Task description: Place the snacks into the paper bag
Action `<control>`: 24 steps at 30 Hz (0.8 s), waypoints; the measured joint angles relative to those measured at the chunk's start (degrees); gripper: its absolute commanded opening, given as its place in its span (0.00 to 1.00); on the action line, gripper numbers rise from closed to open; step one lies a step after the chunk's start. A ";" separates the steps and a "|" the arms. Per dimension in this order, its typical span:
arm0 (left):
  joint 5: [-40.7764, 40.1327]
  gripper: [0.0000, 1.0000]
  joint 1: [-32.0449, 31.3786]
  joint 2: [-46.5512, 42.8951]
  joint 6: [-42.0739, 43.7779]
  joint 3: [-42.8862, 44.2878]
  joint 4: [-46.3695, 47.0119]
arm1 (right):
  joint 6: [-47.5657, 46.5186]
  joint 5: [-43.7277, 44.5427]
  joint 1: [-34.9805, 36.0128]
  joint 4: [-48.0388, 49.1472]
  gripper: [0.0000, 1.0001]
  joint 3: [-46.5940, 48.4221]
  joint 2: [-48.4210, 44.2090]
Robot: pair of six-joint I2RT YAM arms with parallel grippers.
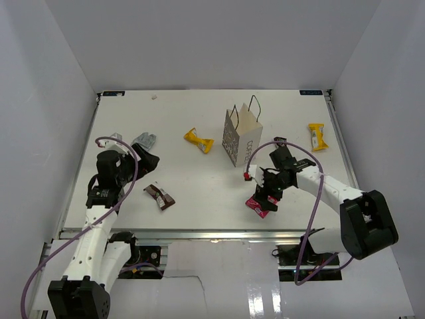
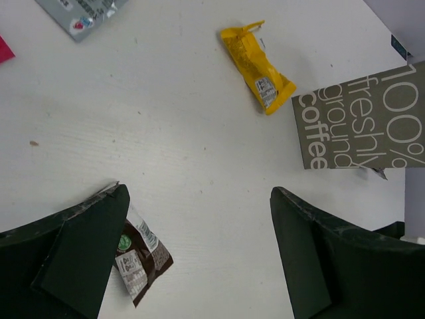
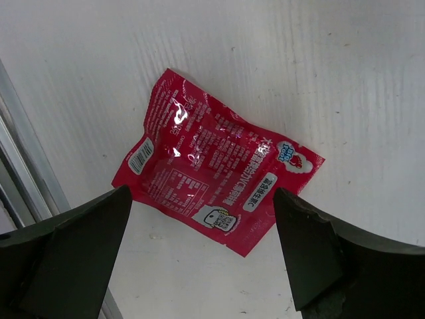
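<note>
The white paper bag (image 1: 240, 136) stands upright at the table's middle back; its lettered side shows in the left wrist view (image 2: 365, 123). A red-pink snack (image 1: 256, 207) lies near the front edge, directly below my right gripper (image 1: 267, 194), which is open and hovers over it (image 3: 212, 169) with a finger on either side. A brown snack (image 1: 160, 197) lies front left, partly under my left finger (image 2: 136, 259). My left gripper (image 1: 147, 161) is open and empty above the table. A yellow snack (image 1: 198, 139) lies left of the bag (image 2: 255, 66).
A second yellow snack (image 1: 318, 136) lies at the right, near the table edge. A silver-grey packet lies at the left, behind my left gripper, showing in the left wrist view (image 2: 83, 13). The table's metal front rail (image 3: 26, 179) runs just beside the red-pink snack.
</note>
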 measured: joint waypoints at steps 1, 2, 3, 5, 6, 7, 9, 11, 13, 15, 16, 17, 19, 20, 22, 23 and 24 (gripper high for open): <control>0.26 0.98 0.00 -0.13 -1.20 -0.42 -0.81 | -0.17 1.01 0.94 0.57 0.94 -0.70 0.26; 0.59 0.98 0.00 -0.20 -2.34 -0.90 -1.40 | -0.15 1.95 1.44 1.05 0.94 -1.09 0.52; 0.94 0.98 0.00 -0.24 -3.32 -1.29 -2.08 | -0.04 2.97 1.68 1.68 0.97 -1.29 0.85; 1.68 0.98 0.00 -0.50 -5.42 -2.36 -3.10 | 1.33 5.60 1.73 3.89 1.00 -1.29 1.49; 1.97 0.98 0.00 -0.72 -6.29 -2.91 -3.56 | 2.64 7.06 1.75 5.22 1.00 -1.29 1.70; 2.25 0.98 0.00 -0.92 -7.04 -3.32 -4.02 | 3.82 8.41 1.90 6.38 1.00 -1.29 1.84; 2.60 0.98 0.00 -1.27 -8.15 -3.80 -4.57 | 6.88 11.34 2.19 8.79 1.00 -1.29 1.99; 2.67 0.98 0.00 -1.31 -8.85 -3.87 -4.68 | 9.51 13.38 2.71 10.62 1.00 -1.33 2.14; 2.75 0.98 0.00 -1.25 -9.31 -3.87 -4.68 | 11.91 14.01 2.99 12.11 1.00 -1.53 2.67; 2.82 0.98 0.00 -0.90 -9.57 -3.87 -4.66 | 13.60 13.73 2.99 12.68 1.00 -1.55 3.19; 2.84 0.98 0.00 -0.63 -9.68 -3.87 -4.63 | 14.56 13.62 2.99 12.85 0.96 -1.55 3.34; 2.84 0.98 0.00 -0.33 -9.70 -3.87 -4.63 | 14.97 13.40 2.97 13.03 0.95 -1.55 3.50; 2.84 0.98 0.00 0.17 -9.70 -3.87 -4.61 | 16.20 12.76 2.99 13.46 0.91 -1.55 3.96; 2.86 0.98 0.00 0.35 -9.70 -3.87 -4.61 | 16.63 12.17 2.99 13.62 0.87 -1.55 4.13; 2.86 0.98 0.00 0.44 -9.70 -3.87 -4.59 | 17.20 11.02 2.99 13.70 0.77 -1.57 4.48; 2.86 0.98 0.00 0.44 -9.70 -3.87 -4.57 | 17.44 10.38 2.99 13.84 0.74 -1.62 4.70; 2.86 0.98 0.00 0.44 -9.70 -3.87 -4.52 | 17.62 9.68 2.99 13.94 0.68 -1.68 4.83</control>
